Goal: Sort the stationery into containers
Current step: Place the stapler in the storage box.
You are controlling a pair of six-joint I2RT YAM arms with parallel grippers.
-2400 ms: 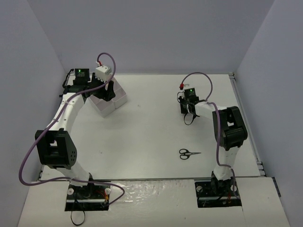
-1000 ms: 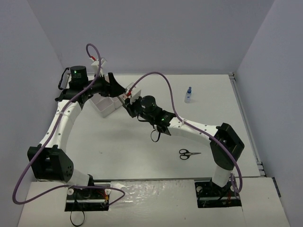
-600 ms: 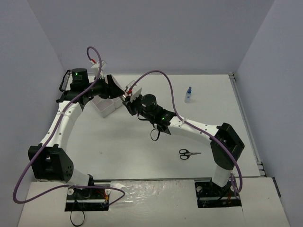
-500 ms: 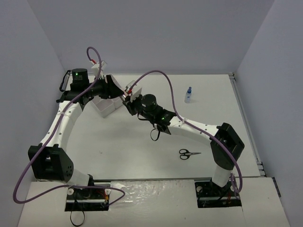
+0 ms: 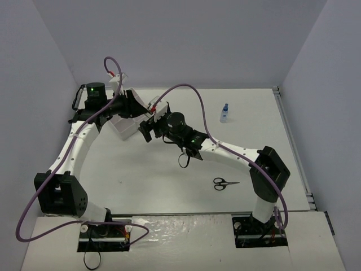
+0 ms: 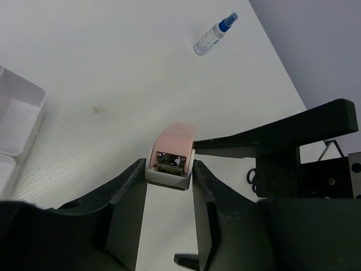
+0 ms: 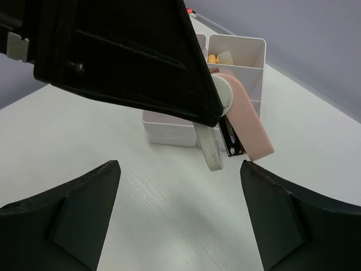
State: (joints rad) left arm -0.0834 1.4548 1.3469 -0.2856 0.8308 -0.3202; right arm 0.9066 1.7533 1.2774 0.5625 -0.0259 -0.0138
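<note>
My left pincer (image 6: 169,167) pinches a small pink-and-white stapler (image 6: 172,148), one finger pressed against each side. It holds the stapler in the air above the table (image 5: 169,169), not in any compartment. From the right wrist, the stapler (image 7: 240,121) hangs pink side up in front of the white divided tray (image 7: 242,53), just off the tray's near wall. My right pincer (image 7: 179,169) faces it with its fingers spread wide, and neither one touches the stapler. In the overhead view the two pincers meet just to the right of the tray (image 5: 125,129), near the far left corner of the table. One tray compartment holds a yellow piece (image 7: 212,58) and a pale one beside it, both too small for me to name. The blue-capped bottle (image 5: 225,113) stands well apart, at the far right. The black-handled scissors (image 5: 225,183) lie flat on the table near the right arm.
</note>
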